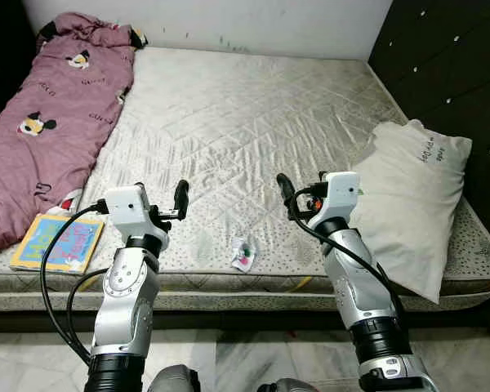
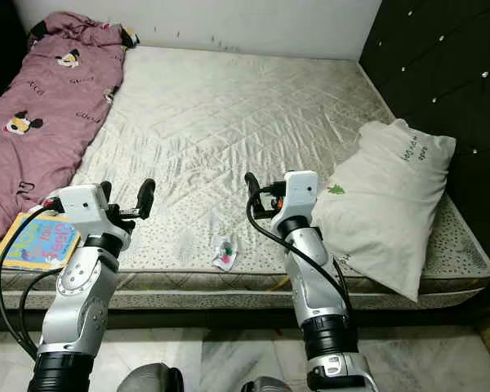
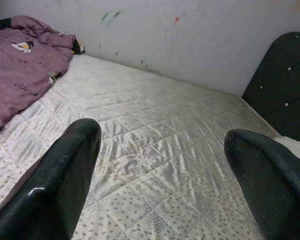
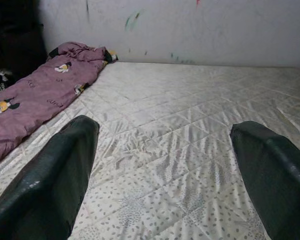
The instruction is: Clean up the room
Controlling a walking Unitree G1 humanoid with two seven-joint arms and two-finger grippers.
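Both arms are raised at the bed's near edge, left gripper and right gripper spread wide, empty. A small wrapper lies on the mattress between and just below them, likely first pickup; book left, pillow right.

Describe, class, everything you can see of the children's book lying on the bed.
The book is thin and flat, lying face up near the front left corner of the mattress. Its cover looks glossy, light blue with a yellow border and pink lettering too small to read. It sits slightly askew, its far edge against the purple blanket. A black cable from the left arm crosses in front of it. Neither gripper touches it.
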